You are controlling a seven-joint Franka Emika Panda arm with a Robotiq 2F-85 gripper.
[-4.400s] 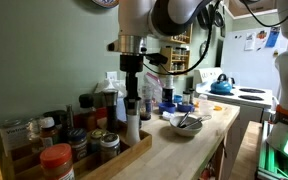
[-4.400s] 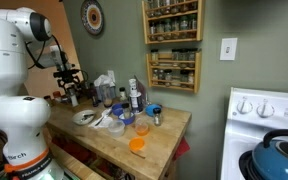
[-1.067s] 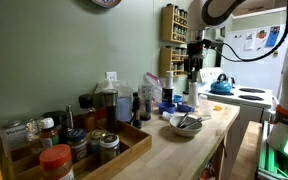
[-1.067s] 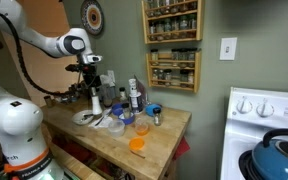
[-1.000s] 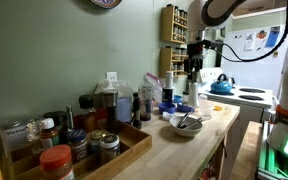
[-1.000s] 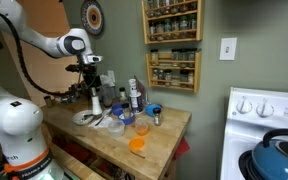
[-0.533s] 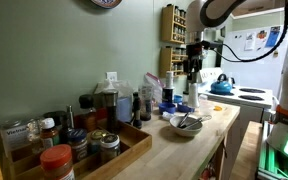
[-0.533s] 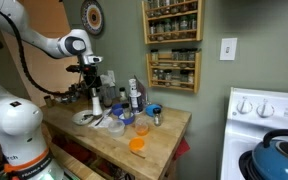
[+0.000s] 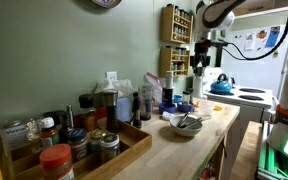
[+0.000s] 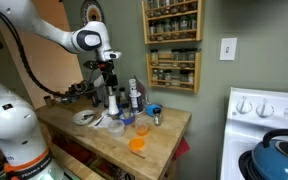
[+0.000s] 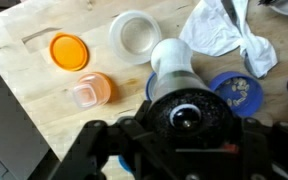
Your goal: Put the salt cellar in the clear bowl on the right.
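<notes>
Tall slim white salt cellar with grey top is held clamped in the black gripper above the wooden counter. Both have been carried sideways within the last second. A round clear bowl, probably the target, is seen just beside the cellar; lowering remains.

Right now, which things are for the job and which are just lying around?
For the job:
salt cellar
clear bowl
end effector, holding the salt cellar

Just lying about:
orange lid
orange cup
white cloth
blue lid
kettle
</notes>
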